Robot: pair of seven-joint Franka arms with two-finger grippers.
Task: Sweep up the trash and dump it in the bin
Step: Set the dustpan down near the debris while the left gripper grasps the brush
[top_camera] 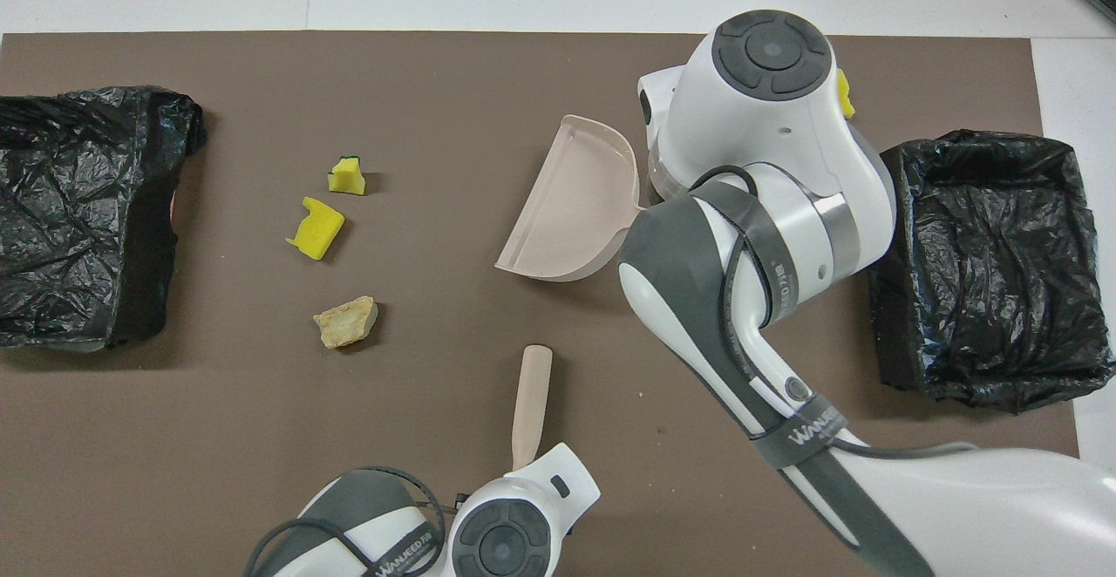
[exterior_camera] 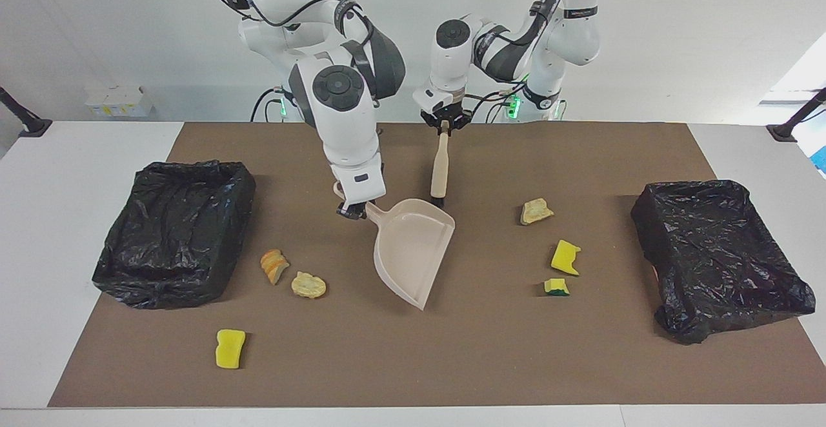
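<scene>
While the right gripper (exterior_camera: 353, 211) is gripping the dustpan (exterior_camera: 413, 246) handle, the left gripper (exterior_camera: 444, 126) is clamping the brush (exterior_camera: 440, 169) just beside the pan. 6 visible scraps of trash (exterior_camera: 308, 284) are lying on either side; next, brushing them in.

Bright, even overhead light, soft short shadows, sheen on black liners (exterior_camera: 716, 246), sharp focus throughout.
</scene>
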